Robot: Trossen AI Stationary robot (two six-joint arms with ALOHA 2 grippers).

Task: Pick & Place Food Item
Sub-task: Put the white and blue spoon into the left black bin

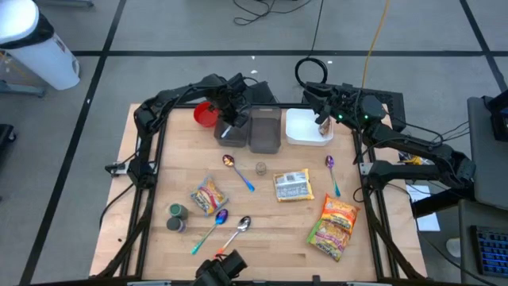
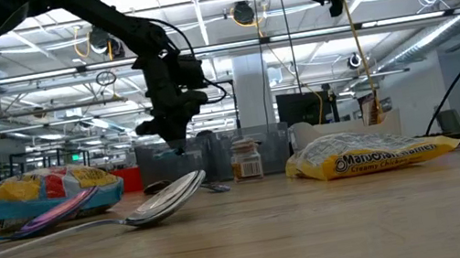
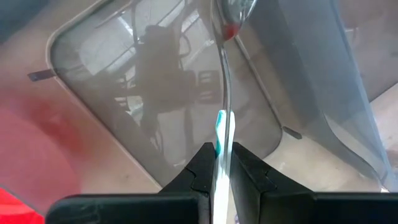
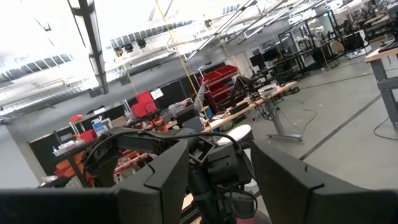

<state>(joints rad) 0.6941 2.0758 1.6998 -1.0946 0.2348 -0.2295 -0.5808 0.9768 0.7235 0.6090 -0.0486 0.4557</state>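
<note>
Left gripper [image 3: 222,163] clamped on a spoon [image 3: 224,93], bowl tip inside a grey container [image 1: 228,127]. Right gripper [image 1: 325,119] over the white tray [image 1: 300,131], fingers [image 4: 163,180] parted, holding nothing visible.

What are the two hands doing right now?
Left hand: closed on a spoon above the grey bin.
Right hand: open, holding nothing.

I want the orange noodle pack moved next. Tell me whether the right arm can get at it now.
Probably yes. The orange pack lies on the right arm's side of the table, overlapping another snack pack, and nothing lies on it. The right pincer hangs over the white tray, fingers parted, apparently holding nothing.
</note>
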